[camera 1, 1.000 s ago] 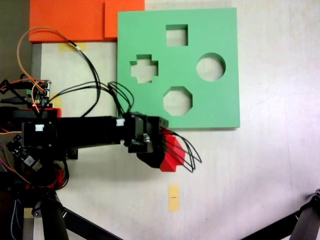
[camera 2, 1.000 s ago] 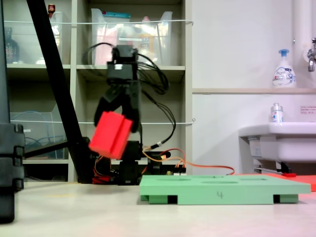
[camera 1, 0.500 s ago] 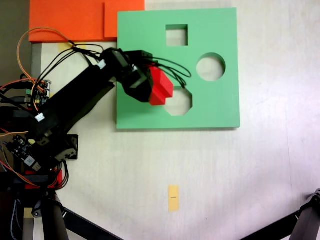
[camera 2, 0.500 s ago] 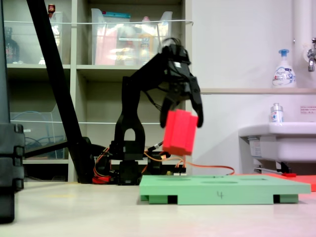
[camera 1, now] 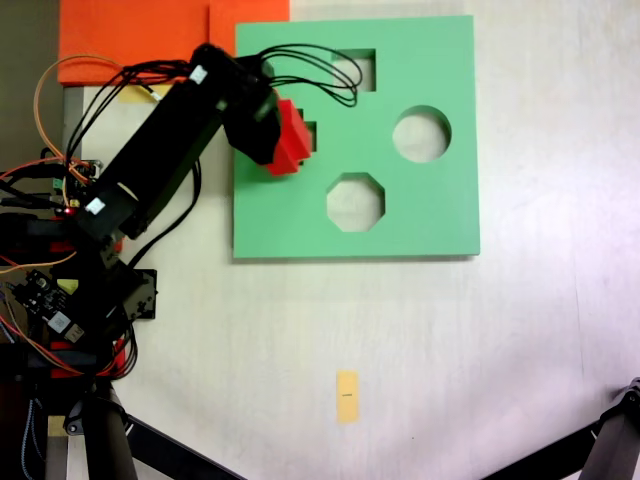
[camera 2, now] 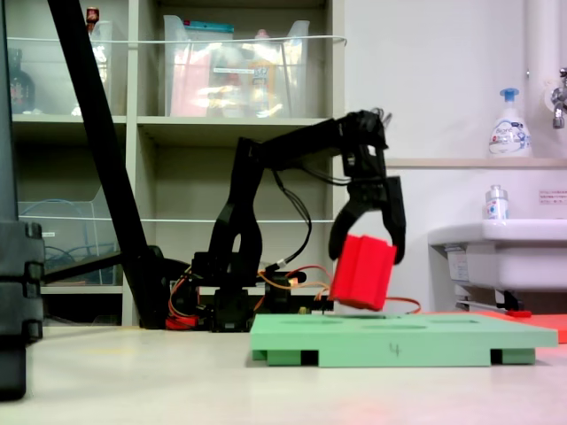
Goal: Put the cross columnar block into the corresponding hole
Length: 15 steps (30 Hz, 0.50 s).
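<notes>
- One gripper clamps the cross columnar block, holding it tilted just above the green foam board.
- From above, the block covers the corresponding hole, near the board's left edge.
- Handwritten "4" marks the board's front edge.

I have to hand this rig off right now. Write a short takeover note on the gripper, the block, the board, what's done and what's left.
Gripper: shut on the red cross block, fingers clamping its upper part.
Block: held in the air, tilted, its lower edge just above the green foam board. From above, it sits over the plus-shaped cutout, covering most of it.
Board: flat on the table; square, round and octagonal cutouts are unoccupied.
Done: block picked up and carried over the board to its hole.
Left: level and align the block with the cutout, lower it in, release, back away.
</notes>
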Motion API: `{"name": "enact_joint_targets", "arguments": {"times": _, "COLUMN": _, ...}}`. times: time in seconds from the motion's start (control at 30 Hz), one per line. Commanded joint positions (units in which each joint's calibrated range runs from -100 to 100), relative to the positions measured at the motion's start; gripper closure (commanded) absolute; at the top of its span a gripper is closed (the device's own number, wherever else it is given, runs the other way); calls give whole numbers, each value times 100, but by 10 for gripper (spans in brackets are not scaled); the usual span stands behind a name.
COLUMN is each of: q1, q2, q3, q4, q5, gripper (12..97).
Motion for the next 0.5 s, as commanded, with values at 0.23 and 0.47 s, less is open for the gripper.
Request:
{"name": "enact_joint_targets", "arguments": {"times": 0.23, "q1": 73, "q2": 444, "q3": 741, "q4": -176, "q5": 39, "gripper": 694}}
{"name": "enact_joint_targets", "arguments": {"times": 0.47, "q1": 78, "q2": 709, "q3": 841, "q4": -176, "q5": 39, "gripper": 693}}
